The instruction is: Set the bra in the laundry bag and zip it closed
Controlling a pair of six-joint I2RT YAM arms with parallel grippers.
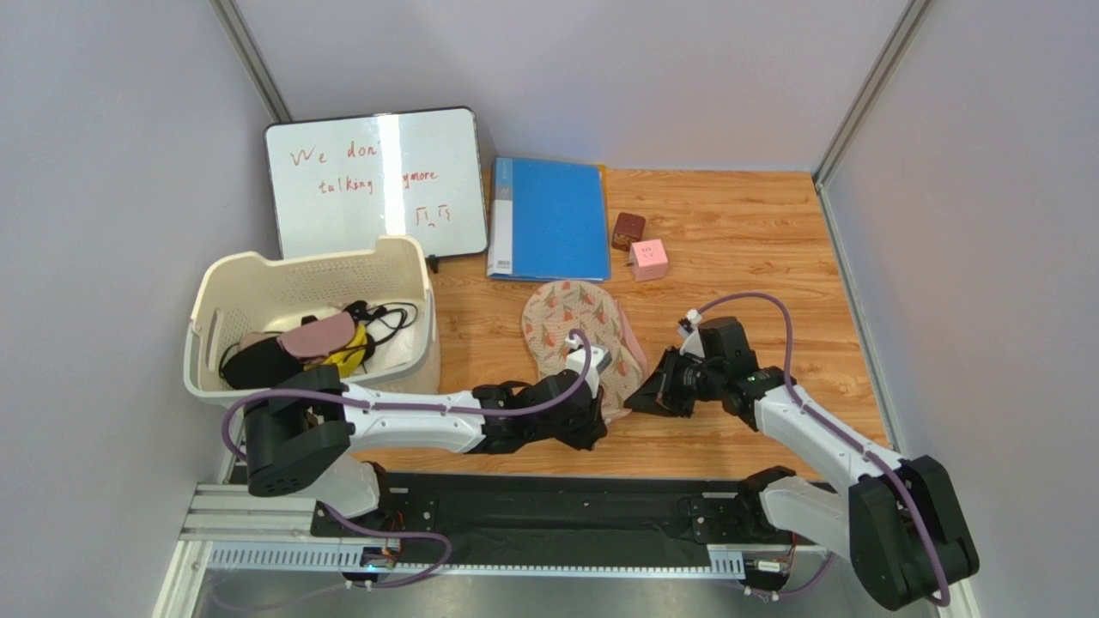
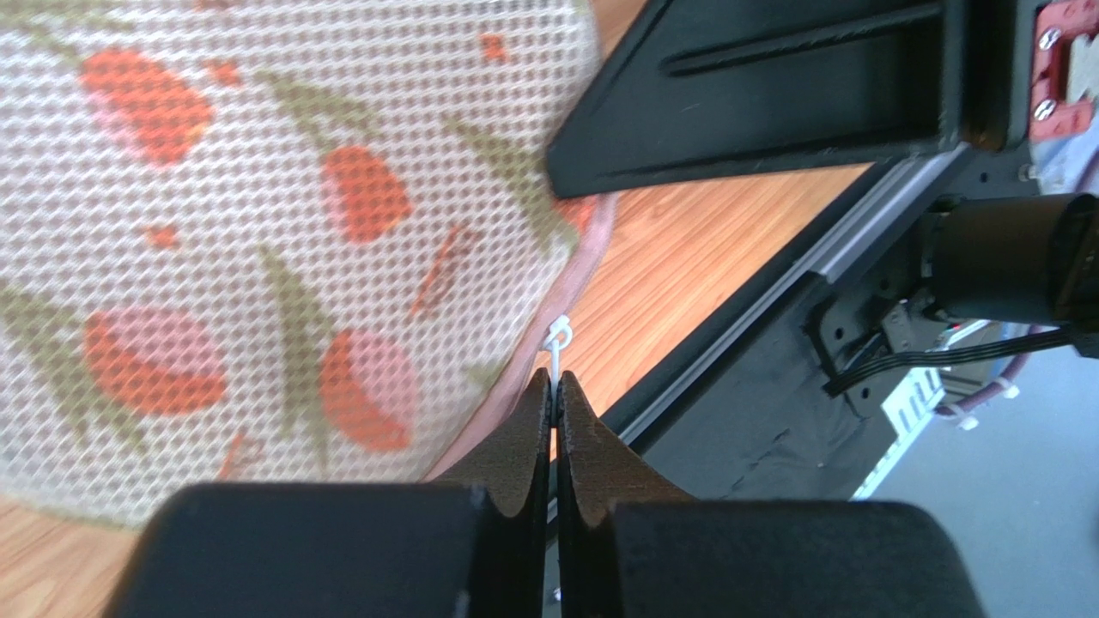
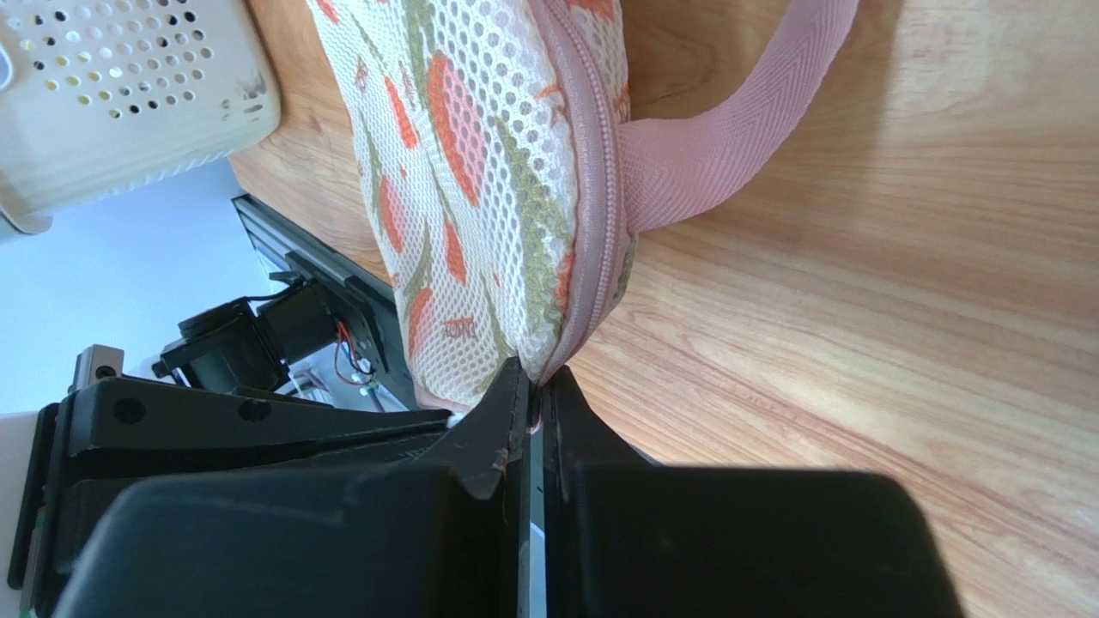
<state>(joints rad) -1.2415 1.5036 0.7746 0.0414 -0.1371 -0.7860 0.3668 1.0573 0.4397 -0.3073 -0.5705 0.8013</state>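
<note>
The overhead view took in the wooden table (image 1: 774,258) and the cream basket (image 1: 310,264) left of the laundry bag (image 1: 568,328), which lay flat between the arms. The right wrist view showed the bag's pink loop (image 3: 735,142) and zip edging (image 3: 596,193), with the right gripper (image 3: 535,390) closed tight at the edging's end. The left gripper (image 2: 555,393), jaws together, met a small white pull (image 2: 557,339) at the bag's rim.

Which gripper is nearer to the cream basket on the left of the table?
Left. The left gripper is at the near end of the laundry bag, on the side facing the basket; the right gripper is at that end's other side, farther away.
</note>
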